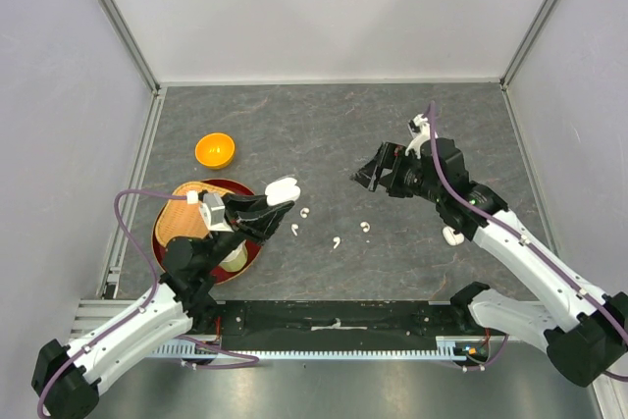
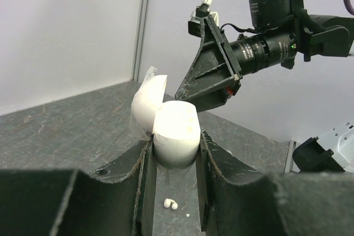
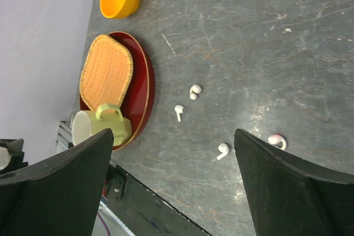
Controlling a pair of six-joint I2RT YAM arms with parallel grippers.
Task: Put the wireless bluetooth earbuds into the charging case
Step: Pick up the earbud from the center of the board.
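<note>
Clamped nearly shut with the left claw (image 1: 268, 205) on the open white charging case (image 2: 176, 131), lid tipped back. Spread fully wide with the right claw (image 1: 368, 172), holding nothing. With four earbuds (image 3: 179, 111) loose on the counter (image 1: 324, 134), below and between both claws, apart from the case.

1. Top external: fixed high behind the arm bases, looking down on the whole table (image 1: 324, 134); red plate (image 1: 252, 252) at lower left.
2. Left wrist: raised, just right of the plate, facing level toward the right arm (image 2: 276, 31); close range.
3. Right wrist: raised, well right of the plate (image 3: 142, 98), looking down; shares the plate and earbuds (image 3: 223, 150) with the top view.
</note>
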